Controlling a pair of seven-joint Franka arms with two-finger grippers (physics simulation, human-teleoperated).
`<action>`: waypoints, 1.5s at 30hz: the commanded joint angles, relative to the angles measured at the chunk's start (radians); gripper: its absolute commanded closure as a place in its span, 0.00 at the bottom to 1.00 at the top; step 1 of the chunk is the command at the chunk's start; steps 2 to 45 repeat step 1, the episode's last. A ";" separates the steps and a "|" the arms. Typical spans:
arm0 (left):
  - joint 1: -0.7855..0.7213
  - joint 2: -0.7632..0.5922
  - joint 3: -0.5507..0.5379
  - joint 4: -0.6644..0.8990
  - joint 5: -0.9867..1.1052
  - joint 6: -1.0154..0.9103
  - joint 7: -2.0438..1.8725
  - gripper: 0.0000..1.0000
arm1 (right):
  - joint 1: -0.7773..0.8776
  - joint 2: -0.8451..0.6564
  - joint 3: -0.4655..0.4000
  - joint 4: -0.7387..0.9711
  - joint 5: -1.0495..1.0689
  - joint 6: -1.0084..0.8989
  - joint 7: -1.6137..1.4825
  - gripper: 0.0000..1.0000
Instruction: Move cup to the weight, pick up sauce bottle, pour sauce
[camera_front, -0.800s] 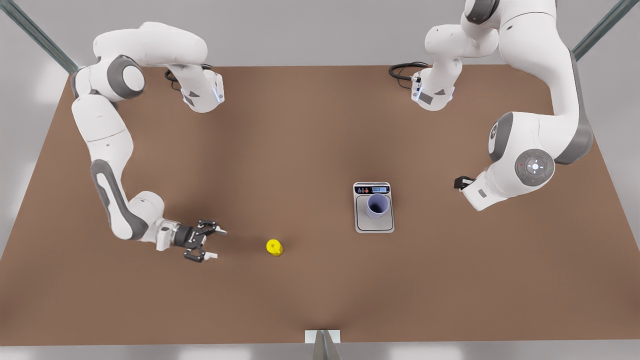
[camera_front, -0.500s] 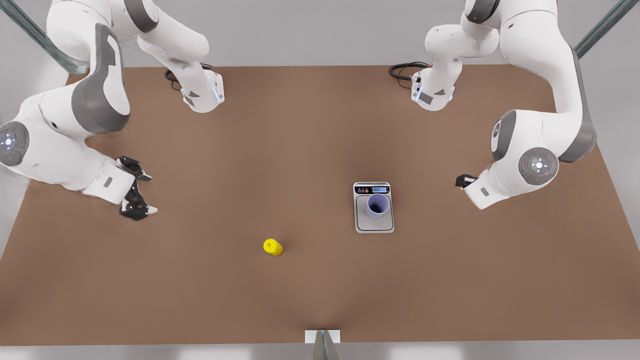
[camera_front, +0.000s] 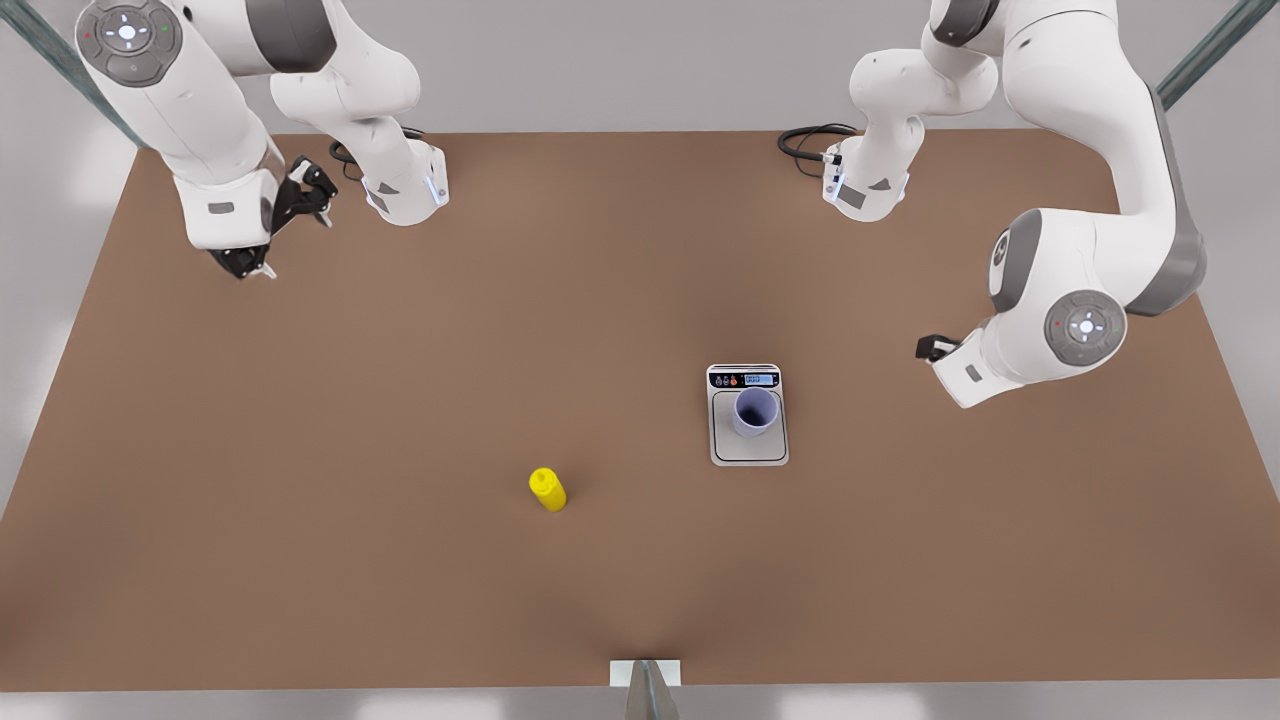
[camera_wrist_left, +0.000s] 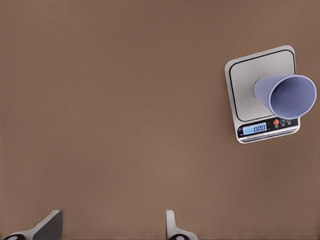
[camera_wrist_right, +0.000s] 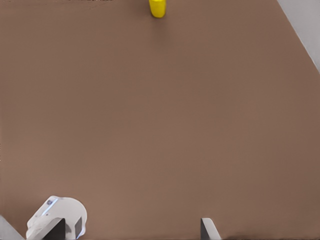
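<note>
Front view: cup (camera_front: 755, 411) on weight (camera_front: 748, 452); left hand (camera_front: 928, 347) nearby, right hand (camera_front: 283, 226) far, both spread.

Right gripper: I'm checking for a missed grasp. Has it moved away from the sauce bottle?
Yes. The right gripper has retreated from beside the sauce bottle to the table's far corner near its base.

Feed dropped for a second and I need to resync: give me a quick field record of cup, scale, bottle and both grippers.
cup: upright on the weight
weight: on table, display lit
sauce bottle: on table, ungrasped
left gripper: open, empty, front view's right of the weight
right gripper: open, empty, far from bottle
pending: bottle pickup, pour
</note>
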 joint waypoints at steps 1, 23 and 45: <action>-0.001 -0.001 0.000 0.001 0.001 -0.032 0.023 0.00 | -0.133 0.000 -0.006 0.000 -0.001 -0.020 0.755 0.00; -0.001 -0.001 0.000 0.001 0.001 -0.032 0.023 0.00 | -0.133 0.000 -0.006 0.000 -0.001 -0.020 0.755 0.00; -0.001 -0.001 0.000 0.001 0.001 -0.032 0.023 0.00 | -0.133 0.000 -0.006 0.000 -0.001 -0.020 0.755 0.00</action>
